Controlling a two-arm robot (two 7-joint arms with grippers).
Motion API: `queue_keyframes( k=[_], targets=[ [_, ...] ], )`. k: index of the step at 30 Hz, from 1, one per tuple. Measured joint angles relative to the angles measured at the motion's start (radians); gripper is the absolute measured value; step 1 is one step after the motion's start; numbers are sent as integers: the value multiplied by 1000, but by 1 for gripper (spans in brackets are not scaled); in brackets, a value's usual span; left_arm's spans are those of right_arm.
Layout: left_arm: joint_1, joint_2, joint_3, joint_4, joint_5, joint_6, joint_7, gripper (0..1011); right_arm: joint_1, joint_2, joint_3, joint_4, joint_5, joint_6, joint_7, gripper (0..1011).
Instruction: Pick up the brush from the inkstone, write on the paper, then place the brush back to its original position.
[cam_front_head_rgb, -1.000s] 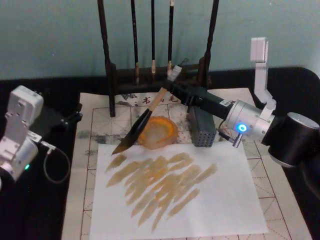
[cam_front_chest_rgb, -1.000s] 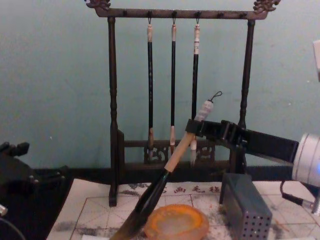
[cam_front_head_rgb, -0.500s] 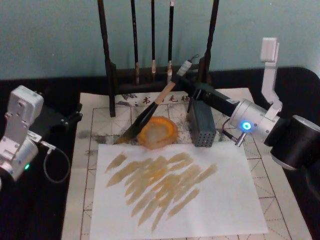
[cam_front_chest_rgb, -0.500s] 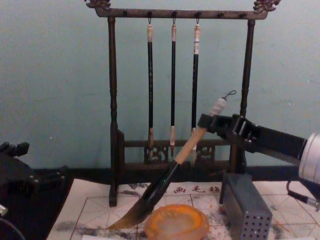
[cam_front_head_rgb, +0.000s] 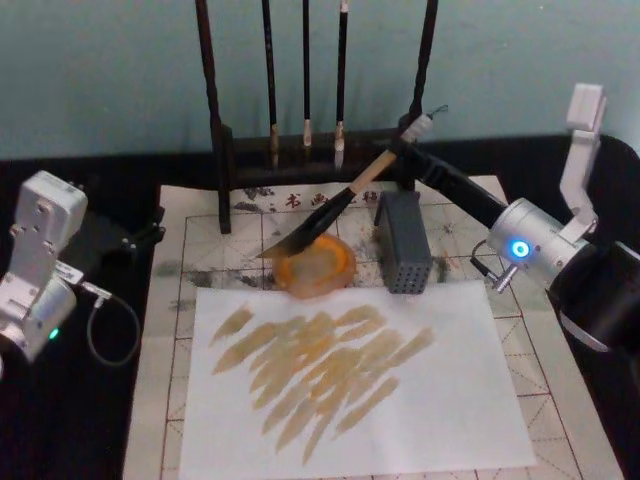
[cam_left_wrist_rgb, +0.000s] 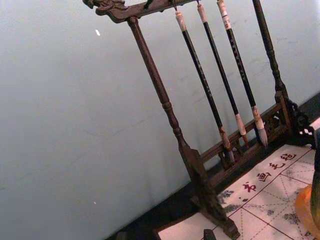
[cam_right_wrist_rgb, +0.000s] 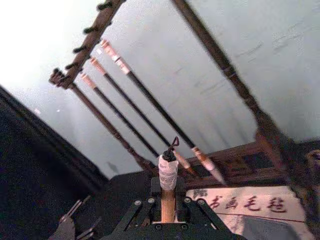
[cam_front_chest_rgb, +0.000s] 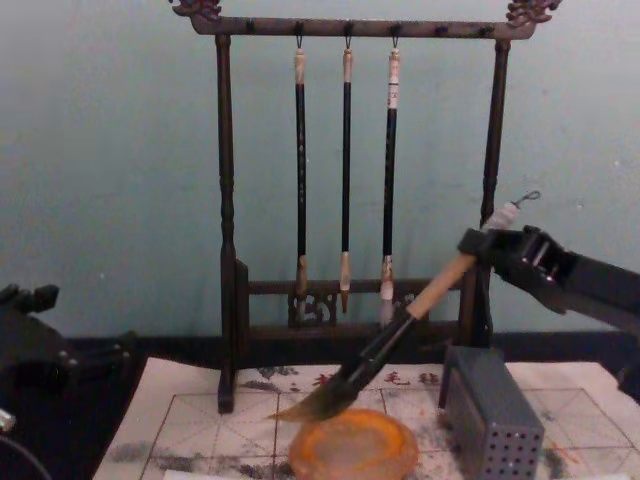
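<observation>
The right gripper (cam_front_head_rgb: 402, 152) is behind the inkstone (cam_front_head_rgb: 315, 268) and to its right, raised above the table. Its jaws pinch the light wooden handle of the brush (cam_front_head_rgb: 345, 195) near the whitish end cap. In the right wrist view the handle stands between the two black fingers (cam_right_wrist_rgb: 141, 215).

The brush is tilted. Its cap is high, behind and to the right of the inkstone, and its dark tip hangs low over the far left edge of the inkstone. From the chest view I cannot tell if the hairs touch the rim.

The paper (cam_front_head_rgb: 170, 330) with red grid lines lies under the inkstone. A plain sheet (cam_front_head_rgb: 450, 400) with brown strokes lies on it, in front of the inkstone. A grey block (cam_front_head_rgb: 403, 240) stands just right of the inkstone, and a dark rack (cam_front_head_rgb: 215, 120) stands behind it.

The left gripper (cam_front_head_rgb: 140, 238) is parked far left of the inkstone. It is open.
</observation>
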Motion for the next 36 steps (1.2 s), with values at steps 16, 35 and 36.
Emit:
queue_keyframes(
  k=[16,35,36],
  targets=[
    [0,0,0,0,0,0,0,1001,-38,26,28,-16,40,-20,-52,174],
    [0,0,0,0,0,0,0,1001,-66,49,28,-16,80,-11,-60,174],
    [0,0,0,0,0,0,0,1001,-66,50,27,-16,82,-10,-60,174]
  ],
)
